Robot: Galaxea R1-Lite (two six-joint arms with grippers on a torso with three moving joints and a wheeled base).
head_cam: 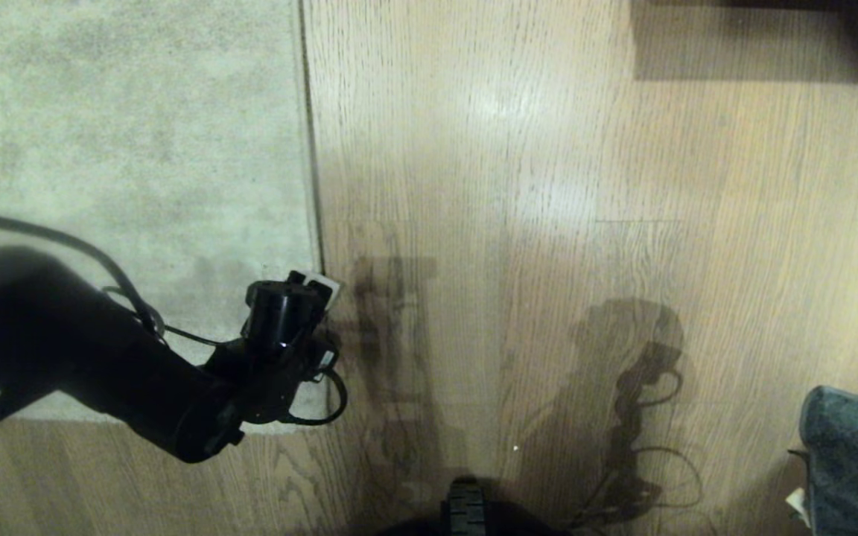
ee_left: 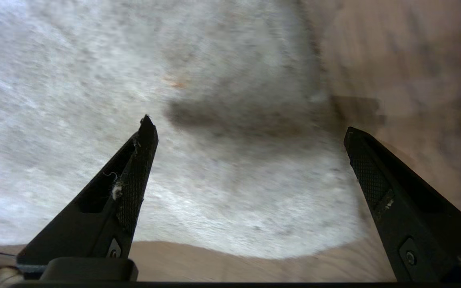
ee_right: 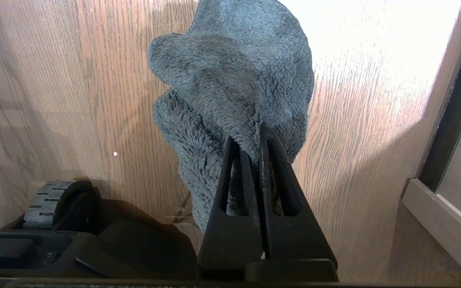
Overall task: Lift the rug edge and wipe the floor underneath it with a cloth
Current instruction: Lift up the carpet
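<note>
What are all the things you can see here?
rug: one, pale grey-beige, flat on the floor at the robot's left.
floor: one, light brown wood planks, all around.
cloth: one, grey-teal and fuzzy, hanging at the robot's right.
furniture: dark and pale pieces at the far right, cut off by the frame.
wheel: one, black, on the robot's base.
left gripper: black, open above the rug corner.
right gripper: black, shut on the cloth.

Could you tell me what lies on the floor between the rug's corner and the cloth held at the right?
In the head view, only bare floor crossed by arm shadows separates the rug edge from the cloth; the robot's base wheel sits at the near edge.
</note>
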